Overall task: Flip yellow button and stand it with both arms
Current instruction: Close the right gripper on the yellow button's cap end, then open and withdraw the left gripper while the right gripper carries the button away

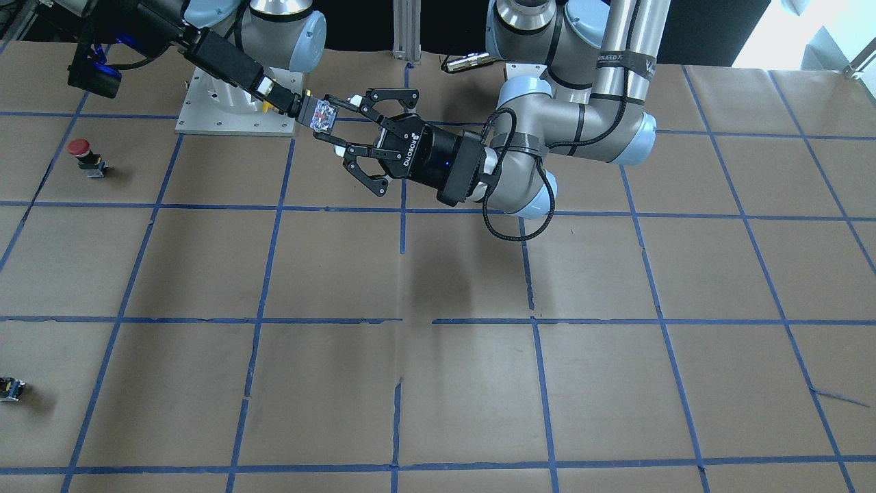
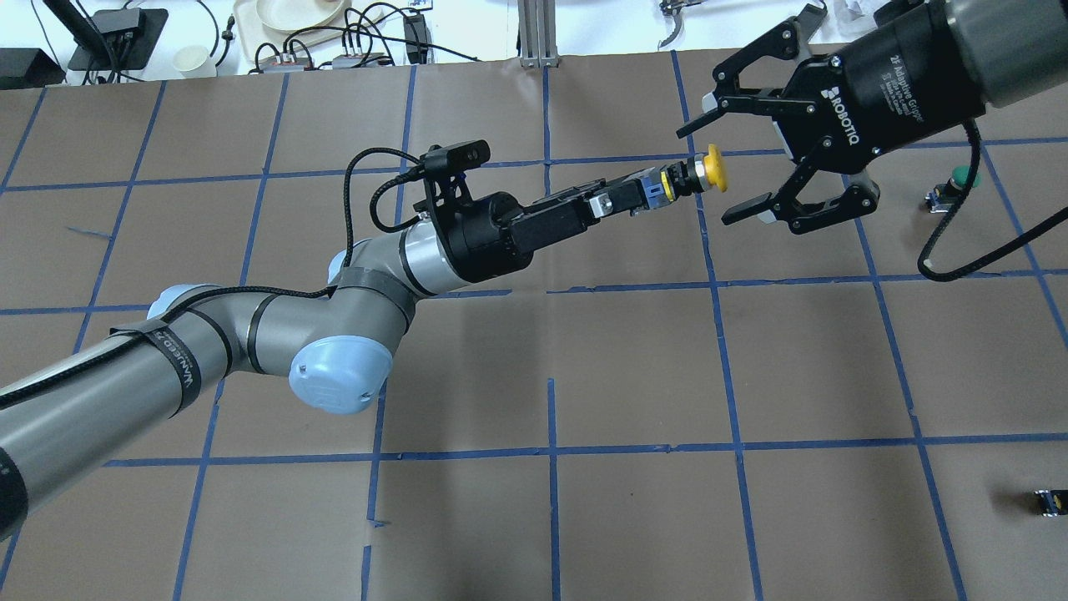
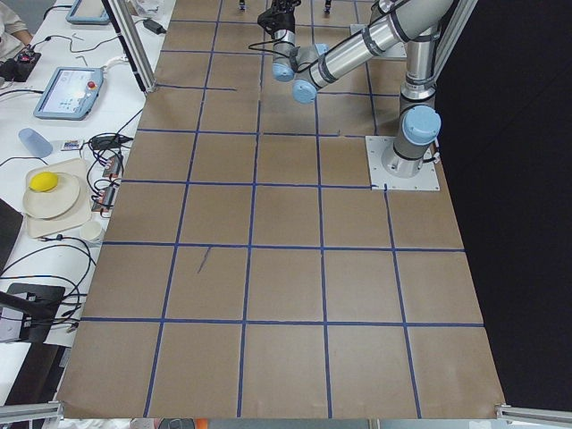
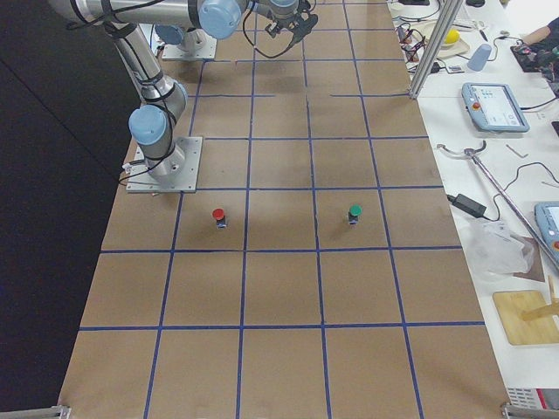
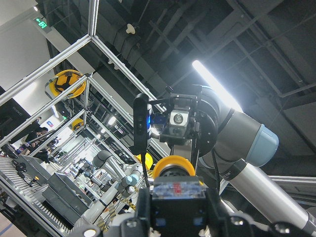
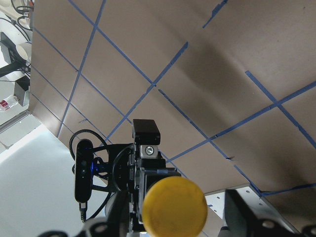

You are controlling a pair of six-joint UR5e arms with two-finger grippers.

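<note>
The yellow button [image 2: 684,177] hangs in the air over the far middle of the table. My left gripper [image 2: 636,197] is shut on its contact block end, and the round yellow cap [image 2: 714,167] points away from it. My right gripper [image 2: 705,174] is open, with its fingertips spread on either side of the cap and not touching it. In the left wrist view the clear contact block [image 5: 177,190] sits between my fingers, with the cap behind it. In the right wrist view the cap [image 6: 174,207] fills the bottom centre, and one finger [image 6: 238,210] stands apart from it.
A red-capped button [image 1: 79,147] stands on the paper near the right arm's base plate [image 1: 205,120]. A green-capped button [image 2: 964,175] stands at the far right. The red-capped button's lower end shows at the right edge of the top view. The operators' cluttered table [image 2: 284,25] borders the far side.
</note>
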